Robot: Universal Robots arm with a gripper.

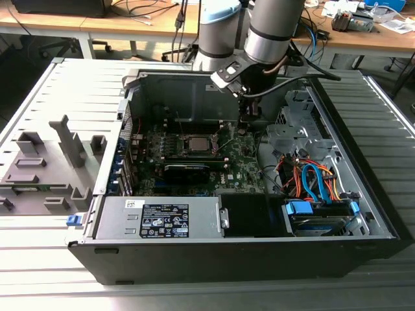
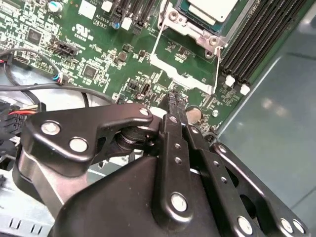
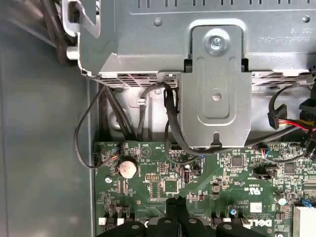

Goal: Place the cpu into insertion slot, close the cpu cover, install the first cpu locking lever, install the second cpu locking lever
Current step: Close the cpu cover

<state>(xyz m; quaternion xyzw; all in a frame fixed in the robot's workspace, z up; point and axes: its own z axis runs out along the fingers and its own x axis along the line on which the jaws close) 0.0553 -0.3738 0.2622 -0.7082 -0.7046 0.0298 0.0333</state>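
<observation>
Black jointed hand [image 2: 175, 98], slim fingers [image 2: 177, 129] pinched together on nothing, hovers over green board [image 2: 98, 49]; flat silvery cpu [image 1: 196, 144] lies centre-frame in the exterior view, thin metal cover [image 2: 196, 30] open beside it.

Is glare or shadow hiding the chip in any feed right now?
Second wrist view: glare whitens the chip, but the open cover beside it reads clearly; a soft reflection lies on the case wall. Exterior view: the board sits in the case's shade, darker than the table outside. First wrist view: evenly lit board, no glare.
</observation>
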